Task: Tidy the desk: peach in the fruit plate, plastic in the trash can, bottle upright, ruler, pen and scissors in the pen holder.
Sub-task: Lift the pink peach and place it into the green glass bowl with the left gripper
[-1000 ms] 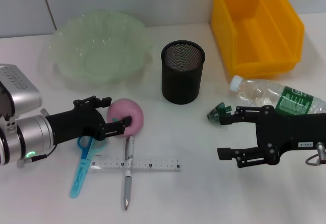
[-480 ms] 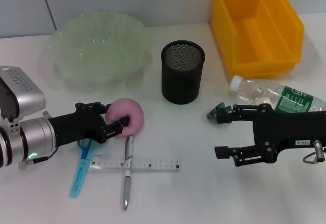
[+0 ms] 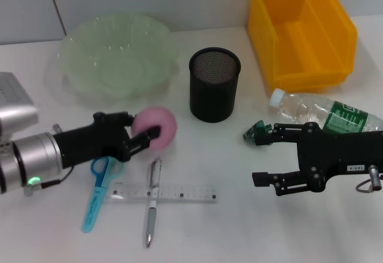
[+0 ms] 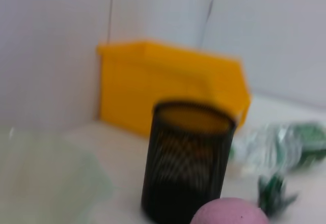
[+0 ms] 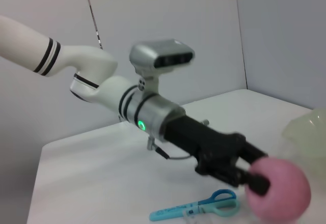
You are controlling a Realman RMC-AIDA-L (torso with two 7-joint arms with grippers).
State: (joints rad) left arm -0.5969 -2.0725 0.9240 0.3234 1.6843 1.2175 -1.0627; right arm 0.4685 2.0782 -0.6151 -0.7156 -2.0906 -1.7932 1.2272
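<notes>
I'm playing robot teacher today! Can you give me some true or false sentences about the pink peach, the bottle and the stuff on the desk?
1. The left gripper is holding the pink peach. True.
2. The peach is already in the green fruit plate. False: it is in the gripper, between the plate and the pen.
3. The bottle is standing up. False: it lies on its side in front of the yellow bin.
4. The pen lies across the ruler. True.
5. The scissors are in the black pen holder. False: they lie on the desk beside the ruler.
6. The right gripper is open, holding nothing. True.
</notes>
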